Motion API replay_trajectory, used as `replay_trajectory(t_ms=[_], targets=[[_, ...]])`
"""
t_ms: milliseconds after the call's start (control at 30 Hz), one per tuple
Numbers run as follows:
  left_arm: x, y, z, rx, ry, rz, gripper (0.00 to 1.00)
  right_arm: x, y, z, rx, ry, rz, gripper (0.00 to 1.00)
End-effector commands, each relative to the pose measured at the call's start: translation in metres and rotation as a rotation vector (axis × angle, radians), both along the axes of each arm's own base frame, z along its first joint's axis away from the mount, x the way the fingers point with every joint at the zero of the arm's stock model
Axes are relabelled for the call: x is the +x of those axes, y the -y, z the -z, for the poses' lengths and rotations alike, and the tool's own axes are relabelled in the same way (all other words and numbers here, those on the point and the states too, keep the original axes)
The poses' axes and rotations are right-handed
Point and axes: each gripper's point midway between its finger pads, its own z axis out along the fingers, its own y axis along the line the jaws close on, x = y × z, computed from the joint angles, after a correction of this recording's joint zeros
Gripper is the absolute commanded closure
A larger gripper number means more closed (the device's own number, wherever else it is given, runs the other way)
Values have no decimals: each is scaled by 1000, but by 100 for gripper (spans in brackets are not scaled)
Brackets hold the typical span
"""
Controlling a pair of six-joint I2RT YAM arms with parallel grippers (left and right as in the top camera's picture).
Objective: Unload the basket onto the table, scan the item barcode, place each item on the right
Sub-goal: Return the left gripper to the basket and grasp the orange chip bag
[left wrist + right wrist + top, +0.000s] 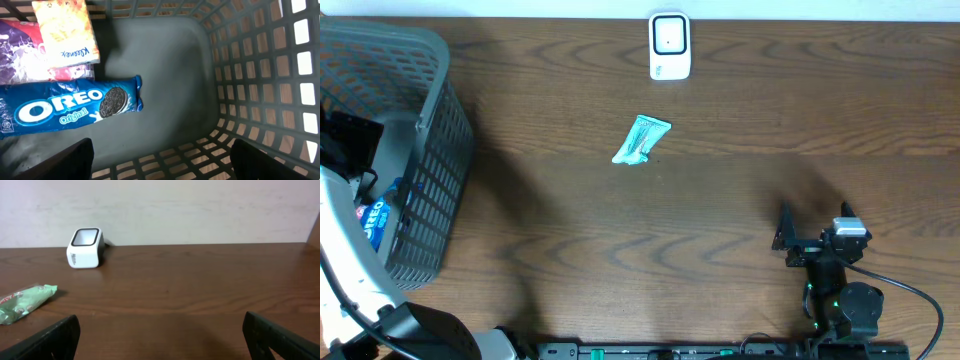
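The white barcode scanner (669, 46) stands at the table's far edge, and the right wrist view shows the scanner (85, 247) too. A green packet (641, 140) lies in front of it, at mid table. My left gripper (162, 167) hangs open inside the grey basket (435, 150), above its bare floor. A blue Oreo pack (70, 105) lies just ahead of its left finger, apart from it. My right gripper (162, 340) is open and empty near the front right of the table, facing the scanner; the green packet (25, 302) lies to its left.
Beside the Oreo pack, the basket also holds a yellow Kleenex pack (65, 32) and a purple and red packet (20, 50). The basket's latticed wall (260, 75) rises to the right of my left gripper. A black cable (920, 300) trails from the right arm.
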Motion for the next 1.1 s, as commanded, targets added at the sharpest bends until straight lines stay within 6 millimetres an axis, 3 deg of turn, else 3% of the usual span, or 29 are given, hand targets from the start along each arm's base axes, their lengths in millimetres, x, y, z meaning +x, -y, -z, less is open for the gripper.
replay_trajectory(t_ms=[0,667,1067], targets=[[-3,-6,-6,23,5,-23,13,0,3,1,-11,0,9,1],[-8,-14,-5,58,-22,-50,13,0,3,1,-11,0,9,1],[-11,-14,35,-12,-142,-49,13,0,3,1,-11,0,9,1]])
